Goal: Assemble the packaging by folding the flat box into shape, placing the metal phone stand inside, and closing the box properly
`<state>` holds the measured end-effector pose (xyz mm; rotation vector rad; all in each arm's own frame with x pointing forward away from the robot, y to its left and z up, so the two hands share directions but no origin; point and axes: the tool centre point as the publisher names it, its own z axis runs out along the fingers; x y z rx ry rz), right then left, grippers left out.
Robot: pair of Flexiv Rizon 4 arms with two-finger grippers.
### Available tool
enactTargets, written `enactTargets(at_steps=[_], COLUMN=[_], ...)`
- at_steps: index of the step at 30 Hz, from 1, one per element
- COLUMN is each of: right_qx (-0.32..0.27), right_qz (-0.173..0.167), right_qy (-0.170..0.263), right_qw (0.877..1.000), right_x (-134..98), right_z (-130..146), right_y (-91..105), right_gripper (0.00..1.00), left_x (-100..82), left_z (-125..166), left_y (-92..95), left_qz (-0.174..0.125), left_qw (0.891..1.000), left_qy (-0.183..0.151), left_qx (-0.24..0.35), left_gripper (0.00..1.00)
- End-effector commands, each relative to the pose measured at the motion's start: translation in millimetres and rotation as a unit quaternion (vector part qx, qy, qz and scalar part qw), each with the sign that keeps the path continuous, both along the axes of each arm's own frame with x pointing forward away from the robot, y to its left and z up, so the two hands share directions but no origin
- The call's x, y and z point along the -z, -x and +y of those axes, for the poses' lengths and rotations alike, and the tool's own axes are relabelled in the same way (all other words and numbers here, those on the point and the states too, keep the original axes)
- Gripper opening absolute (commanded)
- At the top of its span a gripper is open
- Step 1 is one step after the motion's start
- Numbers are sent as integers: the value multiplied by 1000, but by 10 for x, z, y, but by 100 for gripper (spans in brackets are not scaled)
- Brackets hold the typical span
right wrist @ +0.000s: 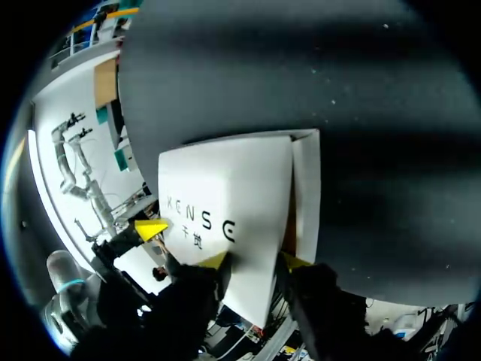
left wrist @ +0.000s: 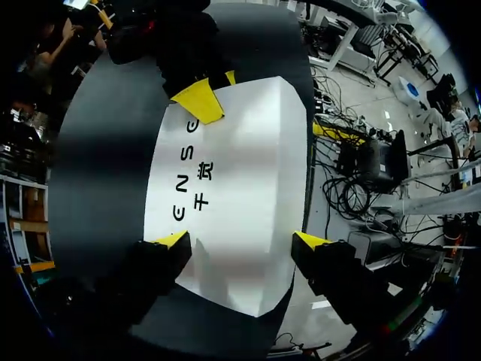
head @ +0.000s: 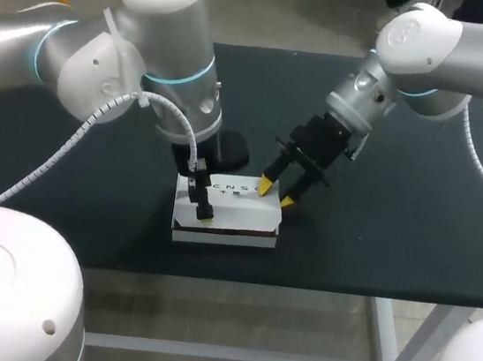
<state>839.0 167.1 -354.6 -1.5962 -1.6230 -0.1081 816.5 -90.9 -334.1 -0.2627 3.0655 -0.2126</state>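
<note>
While the box (head: 237,215) lies near the front edge of the table (head: 379,216), folded into shape with its printed face up, the left gripper (head: 198,194) hangs directly above it. Its fingers are released and spread wide, one tip at each long edge of the top face. The right gripper (head: 276,193) is at the box's rear right corner. Its fingers are apart and unclamped, with the top face's end edge between them. A narrow brown gap shows there.

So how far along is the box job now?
Done: the white box is folded into shape. In hand: left gripper over it, right gripper at the end of the lid, where a gap shows. Left: shutting the lid flat. The stand is not visible.
</note>
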Motion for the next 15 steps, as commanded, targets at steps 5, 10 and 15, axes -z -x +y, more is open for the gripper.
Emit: enactTargets(at_steps=[5, 10, 15], right_qx=[-1, -1, -1], right_qz=[1, 1, 1], right_qy=[0, 0, 0], right_qw=[1000, 1000, 1000], right_x=[2, 2, 2], right_z=[2, 2, 2], right_y=[-4, -4, -4], right_gripper=[44, 44, 44], left_x=[54, 79, 100], left_z=[-59, -75, -93], left_y=[1, -21, -42], left_qz=[-32, -55, -74], left_qw=[999, 998, 997], left_qy=[-19, -26, -35], left_qx=[-3, -5, -5], left_gripper=[85, 82, 71])
